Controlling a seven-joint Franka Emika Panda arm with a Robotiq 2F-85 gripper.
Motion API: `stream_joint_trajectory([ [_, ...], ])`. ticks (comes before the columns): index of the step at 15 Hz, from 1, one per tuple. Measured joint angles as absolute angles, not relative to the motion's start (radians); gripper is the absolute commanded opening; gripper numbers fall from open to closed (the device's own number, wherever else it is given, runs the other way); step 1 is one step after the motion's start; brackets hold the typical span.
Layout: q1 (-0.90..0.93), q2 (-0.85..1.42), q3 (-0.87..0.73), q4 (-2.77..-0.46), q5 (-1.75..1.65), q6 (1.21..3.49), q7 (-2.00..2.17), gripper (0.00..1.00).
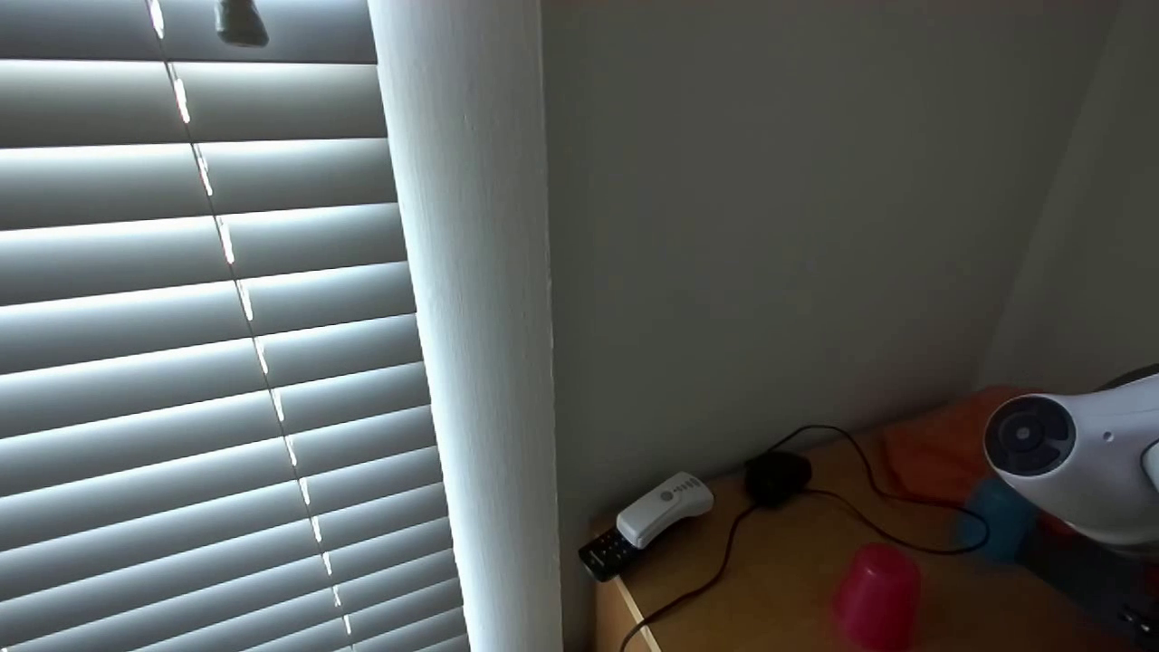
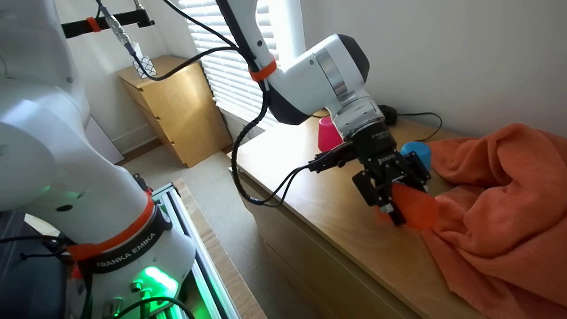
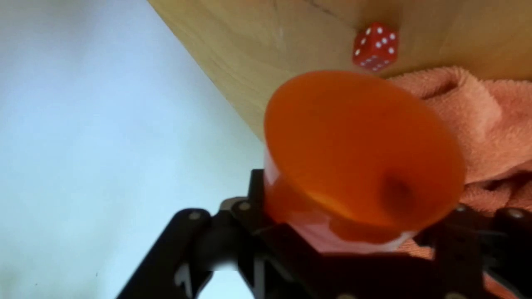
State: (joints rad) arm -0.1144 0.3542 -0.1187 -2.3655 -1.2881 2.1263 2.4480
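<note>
end effector (image 2: 411, 202) pinching orange cup (image 3: 361, 153) nr towel (image 2: 509, 190), red die (image 3: 376, 46) & blue cup (image 2: 417, 152).

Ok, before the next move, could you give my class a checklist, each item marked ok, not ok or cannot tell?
1. End effector closed on the orange cup: ok.
2. Orange cup upright: not ok, tilted.
3. Red die in plain view on the wooden surface: ok.
4. Orange cup clear of the towel: cannot tell, they overlap in an exterior view.
5. Pink cup standing on the surface: ok.
6. Blue cup clear of the end effector: cannot tell, partly hidden behind it.
</note>
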Motion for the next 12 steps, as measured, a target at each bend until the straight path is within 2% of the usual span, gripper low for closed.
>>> stream_joint_trajectory([
  [1, -0.111, 0.359, -0.117, -2.365, -1.290, 2.126, 2.448, 0.73],
  [2, -0.109, 0.361, -0.117, -2.365, -1.292, 2.126, 2.448, 0.48],
  [12, -0.058, 0.403, -0.066, -2.390, -1.436, 2.121, 2.448, 0.48],
])
